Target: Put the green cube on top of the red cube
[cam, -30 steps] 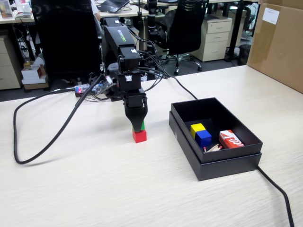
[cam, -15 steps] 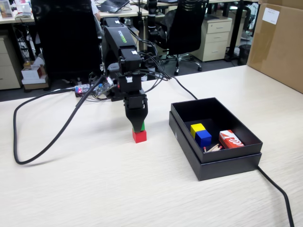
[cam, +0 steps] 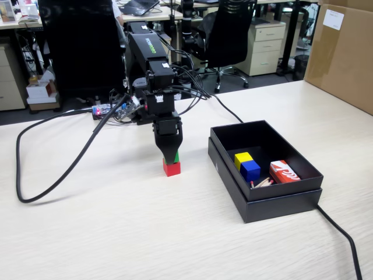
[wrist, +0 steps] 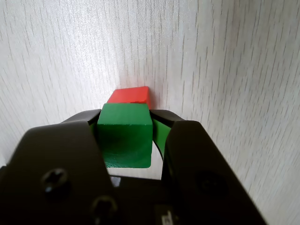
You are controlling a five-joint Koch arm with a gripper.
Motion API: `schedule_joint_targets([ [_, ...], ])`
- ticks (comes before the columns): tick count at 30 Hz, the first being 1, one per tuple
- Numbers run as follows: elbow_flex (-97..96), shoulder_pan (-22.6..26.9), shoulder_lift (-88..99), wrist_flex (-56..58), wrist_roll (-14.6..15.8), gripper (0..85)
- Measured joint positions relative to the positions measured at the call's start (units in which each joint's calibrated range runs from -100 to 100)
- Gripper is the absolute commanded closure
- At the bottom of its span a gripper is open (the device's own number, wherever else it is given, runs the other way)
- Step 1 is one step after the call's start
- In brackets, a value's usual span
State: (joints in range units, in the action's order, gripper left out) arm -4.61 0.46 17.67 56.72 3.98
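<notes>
The red cube (cam: 171, 168) stands on the light wooden table, left of the black box. The green cube (cam: 174, 157) is held between my jaws directly above it, touching or just over its top. In the wrist view the green cube (wrist: 124, 136) fills the gap between the black jaws, and a strip of the red cube (wrist: 130, 95) shows just beyond it. My gripper (cam: 172, 156) points straight down and is shut on the green cube; it also shows in the wrist view (wrist: 125, 123).
An open black box (cam: 230, 165) stands to the right and holds a yellow cube (cam: 243, 158), a blue cube (cam: 250, 170) and a red-and-white packet (cam: 284, 171). A thick black cable (cam: 41, 186) loops at the left. A cardboard box (cam: 344, 52) stands at the far right.
</notes>
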Motion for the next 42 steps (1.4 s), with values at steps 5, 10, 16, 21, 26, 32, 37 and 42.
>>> schedule_joint_targets([
  [5, 0.0, 0.1, 0.0, 0.0, 0.0, 53.2],
  [10, 0.0, 0.1, -0.5, 0.0, 0.0, 43.5],
  [16, -0.5, 0.0, -0.1, 0.0, -0.1, 39.6],
  [21, -3.3, 0.0, 9.4, 0.0, -1.3, 35.9],
  [26, -4.6, -0.1, 19.3, 0.0, -3.2, 35.5],
  [32, -8.5, -1.0, 33.0, 0.0, -5.3, 35.1],
  [37, -15.9, -1.9, 45.4, 0.1, -5.7, 34.6],
  [42, -26.6, -2.0, 54.5, 0.1, -5.6, 33.7],
])
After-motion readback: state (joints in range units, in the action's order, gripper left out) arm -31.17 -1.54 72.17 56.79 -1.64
